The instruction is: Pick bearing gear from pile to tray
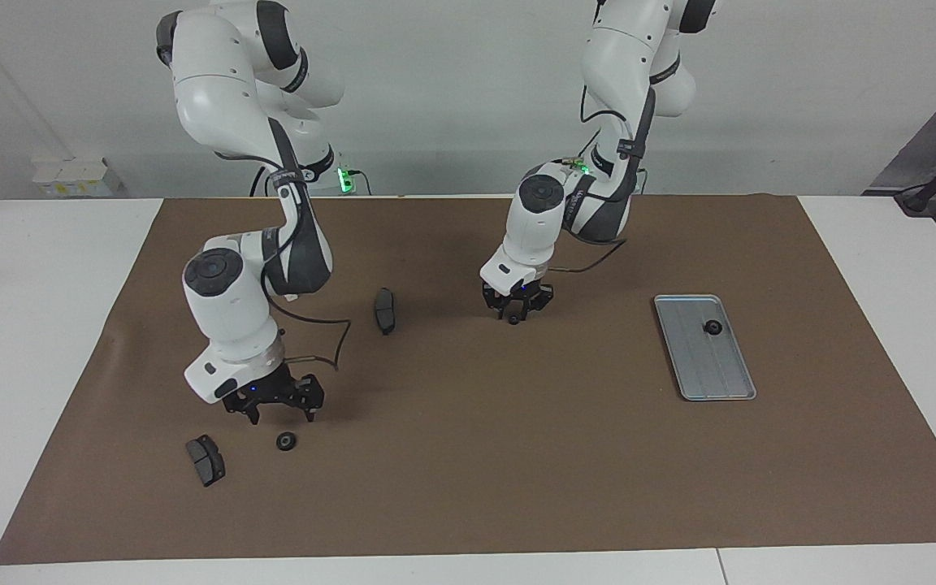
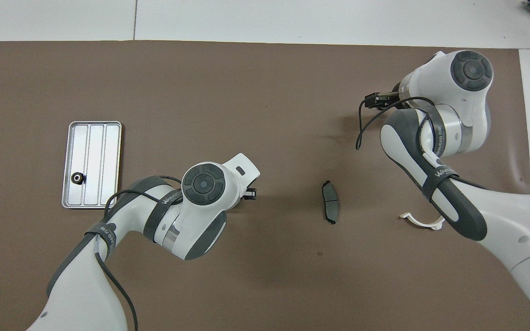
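While the white counter (image 1: pixel 29 341) carries a wide brown mat (image 1: pixel 517 471) over most of its top, both arms reach down over that mat. The right end effector (image 1: pixel 279 416) hangs low near the mat's corner at the right arm's end, along the counter's edge farthest from the robots, its fingers spread wide with nothing between them. The left end effector (image 1: pixel 517 312) is down close to the mat's middle; its fingers are half open and closing. The tray (image 1: pixel 716 374) lies flat toward the left arm's end of the counter. A white bracket (image 2: pixel 413 219) shows partly from under the right arm. One brake pad (image 1: pixel 385 310) lies between the two end effectors, and a second brake pad (image 1: pixel 205 460) lies near that same mat corner, just beside the right end effector. One black ring (image 1: pixel 712 327) sits in the tray, at the end nearer the robots. A second black ring (image 1: pixel 286 440) lies on the mat just below the right end effector's fingers, untouched. A third black ring (image 1: pixel 513 319) sits at the left end effector's fingertips.
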`<state>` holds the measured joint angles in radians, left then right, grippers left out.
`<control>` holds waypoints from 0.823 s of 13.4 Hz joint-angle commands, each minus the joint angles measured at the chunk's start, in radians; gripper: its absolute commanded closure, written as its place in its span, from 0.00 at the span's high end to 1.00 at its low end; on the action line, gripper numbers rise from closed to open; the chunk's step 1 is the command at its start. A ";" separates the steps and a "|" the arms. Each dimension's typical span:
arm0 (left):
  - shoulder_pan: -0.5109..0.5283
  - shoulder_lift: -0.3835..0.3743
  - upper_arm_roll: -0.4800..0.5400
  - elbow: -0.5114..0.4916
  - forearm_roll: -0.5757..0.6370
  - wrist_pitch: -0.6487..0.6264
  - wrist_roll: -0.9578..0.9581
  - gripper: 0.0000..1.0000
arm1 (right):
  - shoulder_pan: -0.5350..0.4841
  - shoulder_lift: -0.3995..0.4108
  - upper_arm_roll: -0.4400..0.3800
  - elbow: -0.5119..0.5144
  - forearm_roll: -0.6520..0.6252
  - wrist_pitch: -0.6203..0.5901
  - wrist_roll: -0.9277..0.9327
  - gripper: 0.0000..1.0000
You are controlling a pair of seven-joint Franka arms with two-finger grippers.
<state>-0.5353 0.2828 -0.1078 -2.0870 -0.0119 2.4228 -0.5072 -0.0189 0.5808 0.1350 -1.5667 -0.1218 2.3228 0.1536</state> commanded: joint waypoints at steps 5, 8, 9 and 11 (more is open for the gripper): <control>0.003 -0.011 0.020 0.005 0.023 0.006 -0.011 0.04 | -0.013 0.070 0.008 0.054 0.007 0.024 -0.029 0.84; 0.105 0.001 0.023 0.157 0.035 -0.137 0.007 0.00 | -0.015 0.068 0.008 0.042 0.007 0.038 -0.026 0.74; 0.164 -0.004 0.020 0.191 0.038 -0.161 0.033 0.00 | -0.021 0.068 0.008 0.042 0.007 0.040 -0.028 0.74; 0.262 -0.014 0.017 0.212 0.029 -0.183 0.123 0.00 | -0.024 0.076 0.008 0.043 0.007 0.050 -0.026 0.74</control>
<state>-0.3565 0.2750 -0.0783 -1.9019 0.0082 2.2821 -0.4480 -0.0258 0.6372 0.1327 -1.5332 -0.1223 2.3391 0.1530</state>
